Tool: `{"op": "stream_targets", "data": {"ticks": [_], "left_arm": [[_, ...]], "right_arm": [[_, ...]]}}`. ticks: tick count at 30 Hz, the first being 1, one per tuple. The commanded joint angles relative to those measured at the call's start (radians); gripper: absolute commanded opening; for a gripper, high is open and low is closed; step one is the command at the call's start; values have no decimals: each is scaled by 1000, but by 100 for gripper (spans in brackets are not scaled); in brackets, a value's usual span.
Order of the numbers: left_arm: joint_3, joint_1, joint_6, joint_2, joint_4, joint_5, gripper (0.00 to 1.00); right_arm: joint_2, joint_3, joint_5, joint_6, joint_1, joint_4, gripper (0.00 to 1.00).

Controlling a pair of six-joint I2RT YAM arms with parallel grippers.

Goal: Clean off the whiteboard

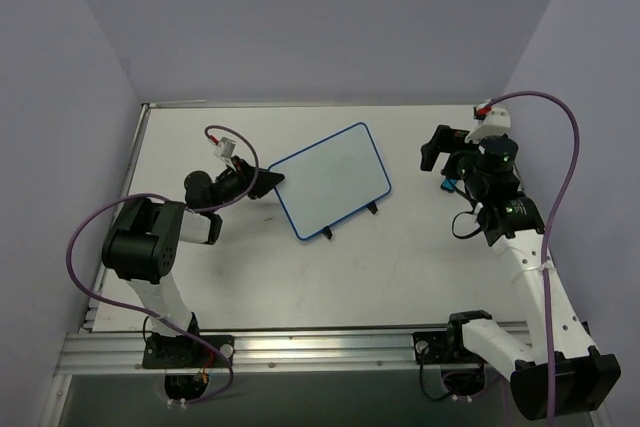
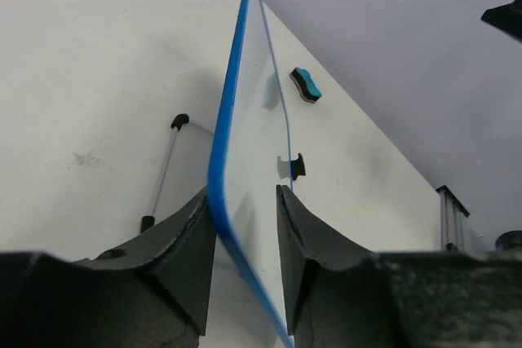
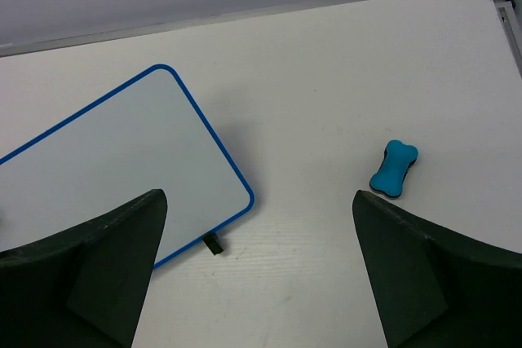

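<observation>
Apparently finishing: showing whiteboard (image 1: 330, 182) blank, straddling its nine o'clock corner with narrowly parted left gripper (image 2: 243, 201), hovering right gripper (image 3: 259, 197) wide, empty, near three o'clock eraser (image 3: 394, 169).

Whiteboard (image 3: 122, 160) — left end cut off; eraser (image 1: 449, 185) fully visible.

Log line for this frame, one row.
left gripper: jaws open astride board rim | right gripper: jaws open above eraser | board: no writing visible | eraser: on table

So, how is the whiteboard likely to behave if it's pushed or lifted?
The whiteboard looks thin and straight-edged, so probably stiff and light. Its face mirrors the eraser, so likely slick. With only small feet, it may skid or tip.
</observation>
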Motion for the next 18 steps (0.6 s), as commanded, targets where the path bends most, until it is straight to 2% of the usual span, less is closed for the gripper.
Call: {"op": "stream_targets", "data": {"ticks": [1,6,9,10,12,13,18], "left_arm": [[-13,9,48,-25,272,-28,46],[-16,9,56,-34,272,-25,53],[-25,9,58,-51,272,-35,65],[-37,9,61,-60,273,-54,72],[-57,11,67,-92,275,-77,78],[-85,11,68,-105,278,-117,95],[-182,32,53,-180,275,-223,94]], "right_arm": [[-24,23,-2,-13,6,29,93],[-27,20,1,-13,8,30,93],[-29,20,4,-13,9,30,93],[-27,18,4,-14,11,30,93],[-27,18,4,-14,11,29,93],[-26,18,4,-14,9,27,93],[-30,18,10,-16,14,24,98]]}}
